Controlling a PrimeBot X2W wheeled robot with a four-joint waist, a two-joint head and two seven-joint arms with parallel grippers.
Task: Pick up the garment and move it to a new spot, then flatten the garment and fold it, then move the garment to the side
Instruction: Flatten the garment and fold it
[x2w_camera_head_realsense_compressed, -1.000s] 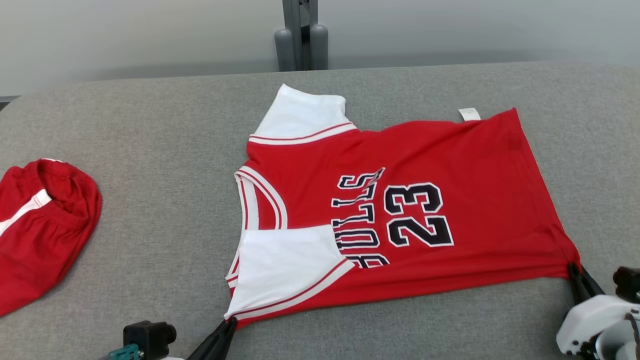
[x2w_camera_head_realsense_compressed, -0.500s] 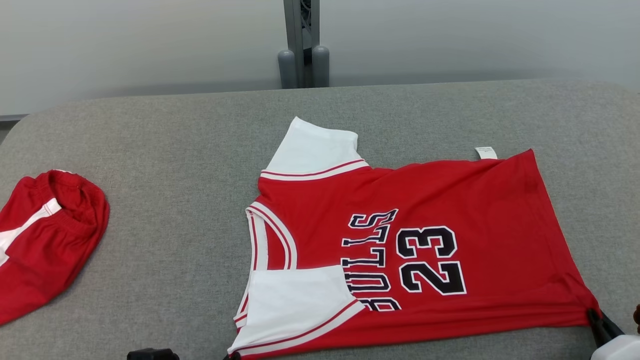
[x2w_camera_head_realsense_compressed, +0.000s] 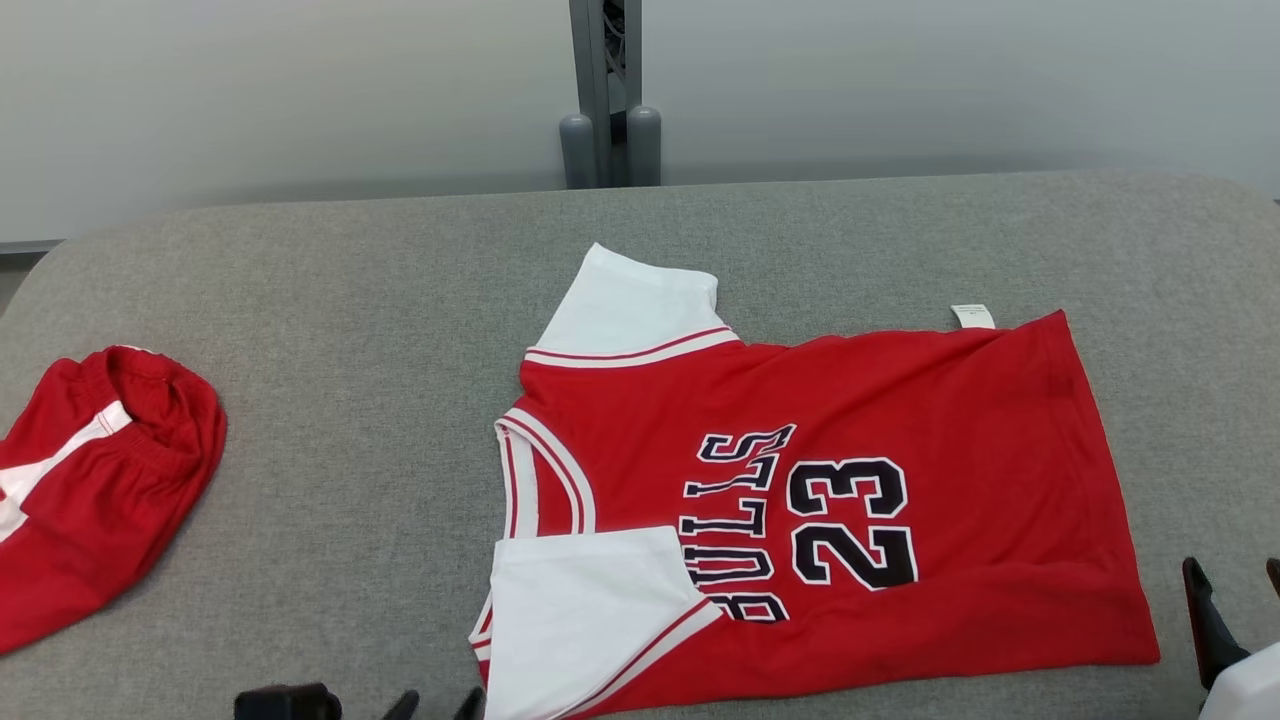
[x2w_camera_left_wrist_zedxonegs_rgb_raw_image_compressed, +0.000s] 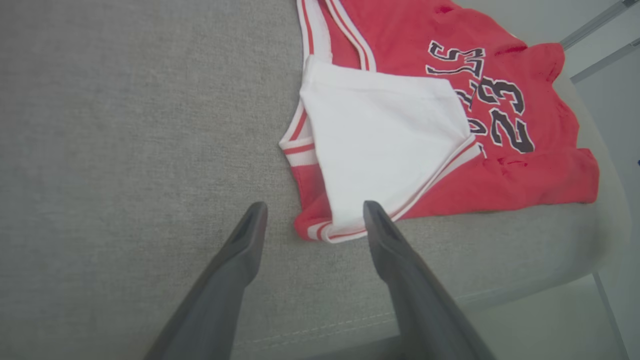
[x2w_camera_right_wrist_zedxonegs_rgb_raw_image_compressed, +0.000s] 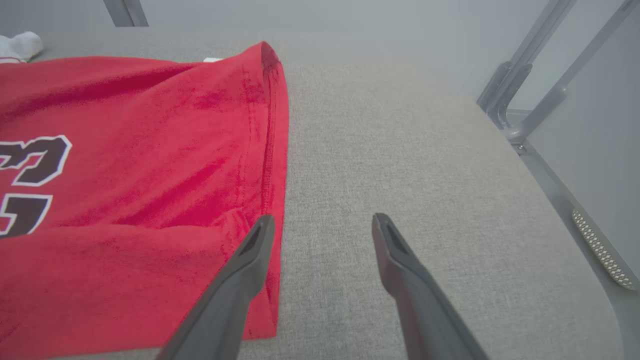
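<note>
The garment (x2w_camera_head_realsense_compressed: 900, 420) is a red jersey with white sleeves and black "BULLS 23" lettering, lying spread on the grey table (x2w_camera_head_realsense_compressed: 330, 330), collar to the left. The near sleeve is folded onto its chest. My left gripper (x2w_camera_head_realsense_compressed: 437, 703) stands open at the bottom edge, beside the near shoulder corner. In the left wrist view that corner of the garment (x2w_camera_left_wrist_zedxonegs_rgb_raw_image_compressed: 390, 145) lies just past my open left gripper (x2w_camera_left_wrist_zedxonegs_rgb_raw_image_compressed: 312, 212), which hangs apart from the cloth. My right gripper (x2w_camera_head_realsense_compressed: 1235, 580) is open just right of the hem corner. The right wrist view has the garment's hem (x2w_camera_right_wrist_zedxonegs_rgb_raw_image_compressed: 125, 175) by the open right gripper (x2w_camera_right_wrist_zedxonegs_rgb_raw_image_compressed: 322, 222).
A second red piece with a white stripe (x2w_camera_head_realsense_compressed: 90, 480) lies bunched at the table's left edge. A grey post (x2w_camera_head_realsense_compressed: 607, 90) rises behind the table. The table's near edge (x2w_camera_left_wrist_zedxonegs_rgb_raw_image_compressed: 500, 295) runs close below the jersey. A metal frame (x2w_camera_right_wrist_zedxonegs_rgb_raw_image_compressed: 530, 90) stands off the table's right end.
Both grippers have opened and let go of the garment's near corners, which now lie slack on the table. The head camera has tilted, shifting the whole picture downward.
</note>
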